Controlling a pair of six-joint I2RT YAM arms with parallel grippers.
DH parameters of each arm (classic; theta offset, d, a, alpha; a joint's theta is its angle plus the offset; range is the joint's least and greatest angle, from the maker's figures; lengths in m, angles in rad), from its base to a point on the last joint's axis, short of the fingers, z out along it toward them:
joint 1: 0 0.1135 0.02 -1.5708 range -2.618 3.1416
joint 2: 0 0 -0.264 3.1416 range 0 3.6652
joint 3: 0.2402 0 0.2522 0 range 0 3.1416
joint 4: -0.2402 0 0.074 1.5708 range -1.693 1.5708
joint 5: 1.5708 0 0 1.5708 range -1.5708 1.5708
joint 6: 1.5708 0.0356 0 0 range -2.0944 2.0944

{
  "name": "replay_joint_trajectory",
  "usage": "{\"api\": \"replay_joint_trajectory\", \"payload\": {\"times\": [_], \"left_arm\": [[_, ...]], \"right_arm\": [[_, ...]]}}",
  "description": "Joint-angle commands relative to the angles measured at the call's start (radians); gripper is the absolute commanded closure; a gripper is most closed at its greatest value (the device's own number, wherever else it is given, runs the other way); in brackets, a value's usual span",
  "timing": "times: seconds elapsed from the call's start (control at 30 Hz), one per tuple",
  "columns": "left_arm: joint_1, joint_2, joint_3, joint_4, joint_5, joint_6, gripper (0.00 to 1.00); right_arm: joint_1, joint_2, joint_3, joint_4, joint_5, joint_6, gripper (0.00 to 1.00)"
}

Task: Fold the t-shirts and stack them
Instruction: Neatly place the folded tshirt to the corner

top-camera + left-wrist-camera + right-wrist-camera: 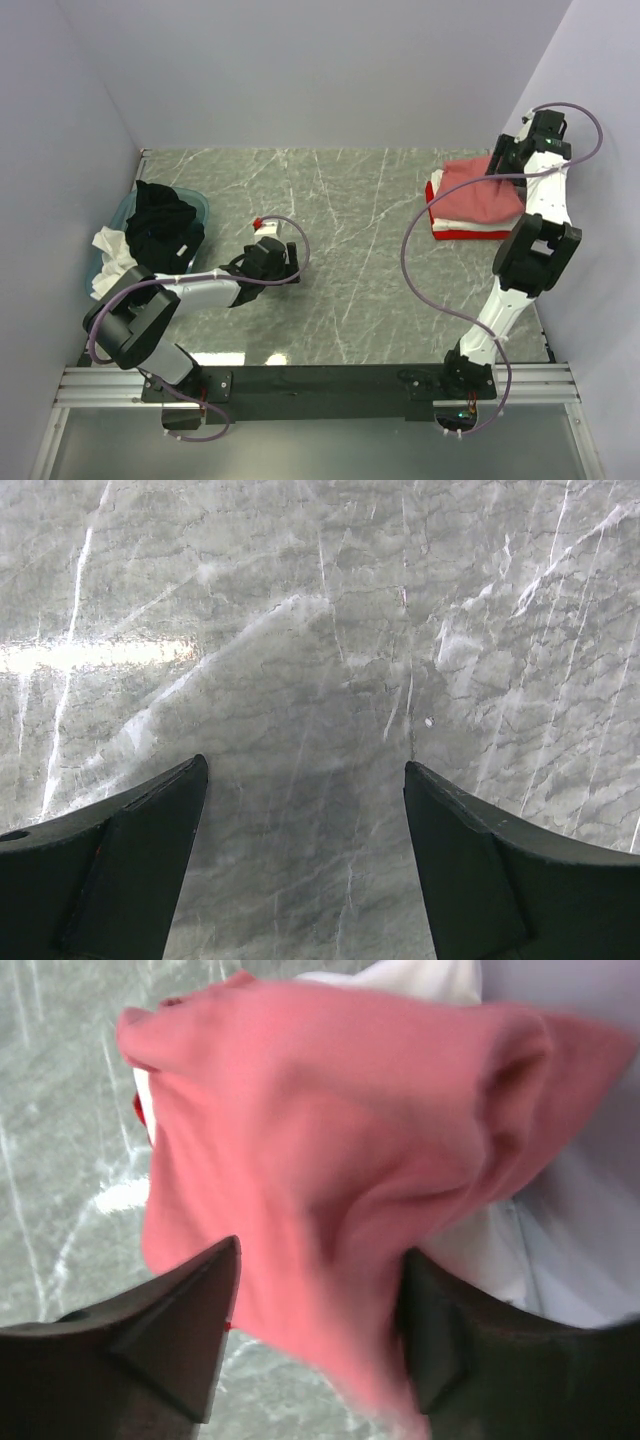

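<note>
Resting stacked, three t-shirts (478,190) — two more in one basin (203,207).

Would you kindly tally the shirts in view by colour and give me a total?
Salmon-pink shirt: 1
Red shirt: 1
Black shirt: 1
White or cream shirts: 2, one under the pink, one at the far left
Total: 5

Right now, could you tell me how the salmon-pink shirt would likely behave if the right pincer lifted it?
Probably floppy: the salmon-pink shirt sags in soft rumpled folds. Likely to unfold if lifted, being loosely bunched atop the stack.
</note>
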Motion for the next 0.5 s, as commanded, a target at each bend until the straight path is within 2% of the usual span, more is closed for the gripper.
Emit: {"api": "replay_joint_trajectory", "payload": {"times": [0.0, 0.07, 0.33, 0.47], "left_arm": [[0.003, 0.006, -0.02, -0.091, 0.033, 0.001, 0.14], [0.003, -0.002, -0.025, -0.09, 0.031, 0.001, 0.14], [0.003, -0.054, -0.032, -0.083, 0.04, 0.008, 0.14], [0.003, -0.086, -0.025, -0.105, 0.048, 0.013, 0.14]], "right_arm": [[0.028, -0.105, -0.016, 0.098, 0.053, -0.008, 0.24], [0.035, -0.124, -0.043, 0.122, 0.07, -0.011, 0.12], [0.082, -0.267, -0.186, 0.22, 0.151, -0.004, 0.09], [0.137, -0.382, -0.293, 0.3, 0.292, -0.002, 0.08]]}}
